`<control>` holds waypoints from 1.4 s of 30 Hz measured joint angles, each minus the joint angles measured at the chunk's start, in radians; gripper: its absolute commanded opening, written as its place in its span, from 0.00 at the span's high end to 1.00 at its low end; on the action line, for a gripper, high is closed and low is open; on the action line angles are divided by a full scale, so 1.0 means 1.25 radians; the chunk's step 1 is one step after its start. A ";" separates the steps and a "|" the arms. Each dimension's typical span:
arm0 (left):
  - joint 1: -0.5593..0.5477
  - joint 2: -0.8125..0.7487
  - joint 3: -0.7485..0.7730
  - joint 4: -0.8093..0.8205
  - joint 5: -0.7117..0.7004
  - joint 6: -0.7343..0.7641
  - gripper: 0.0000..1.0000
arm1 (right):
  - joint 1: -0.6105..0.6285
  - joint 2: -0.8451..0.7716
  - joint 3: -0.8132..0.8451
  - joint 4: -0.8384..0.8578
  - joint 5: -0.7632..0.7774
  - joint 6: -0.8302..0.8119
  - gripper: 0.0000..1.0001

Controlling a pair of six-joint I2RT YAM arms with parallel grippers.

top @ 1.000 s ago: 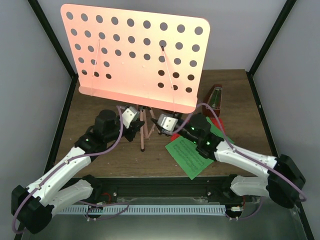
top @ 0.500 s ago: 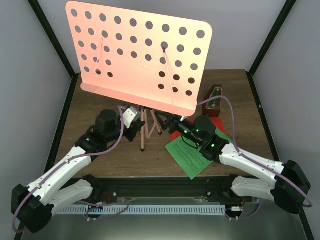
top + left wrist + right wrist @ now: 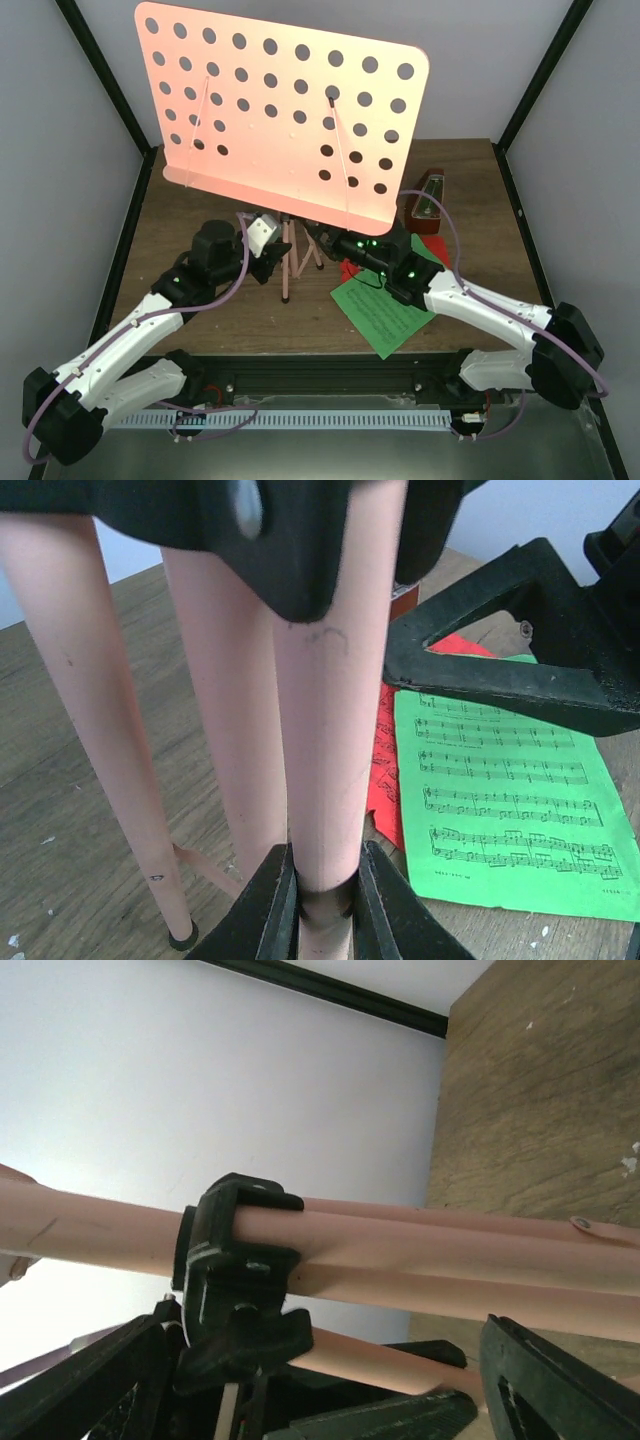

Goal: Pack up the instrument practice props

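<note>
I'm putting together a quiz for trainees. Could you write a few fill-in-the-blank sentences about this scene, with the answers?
The left pincer is shut on a tube of the ____ music stand.
The sheet lying on top of the red sheet is ____.
The right pincer is ____.
The metronome stands nearer the ____ arm.
Missing words: pink; green; open; right.

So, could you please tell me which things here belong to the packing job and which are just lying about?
For the job: pink music stand, green music sheet, red music sheet, metronome.
Just there: wooden table, black frame post.
</note>
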 measured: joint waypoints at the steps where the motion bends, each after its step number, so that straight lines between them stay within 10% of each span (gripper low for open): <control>1: -0.001 0.000 0.000 0.000 -0.002 0.000 1.00 | 0.000 0.007 0.010 -0.008 -0.004 0.010 0.16; 13: -0.017 0.000 0.000 0.002 -0.007 0.007 1.00 | 0.000 0.026 0.054 -0.006 -0.010 0.059 0.69; 21: -0.016 0.000 0.000 0.002 -0.019 0.001 1.00 | -0.001 0.025 0.052 0.004 -0.009 0.081 0.83; 31: -0.020 0.001 0.001 0.002 -0.015 0.001 1.00 | 0.000 -0.009 0.005 0.031 0.012 -0.008 0.02; 42: -0.020 -0.001 0.000 0.002 -0.005 0.004 1.00 | -0.001 -0.134 -0.228 0.190 0.021 -0.519 0.00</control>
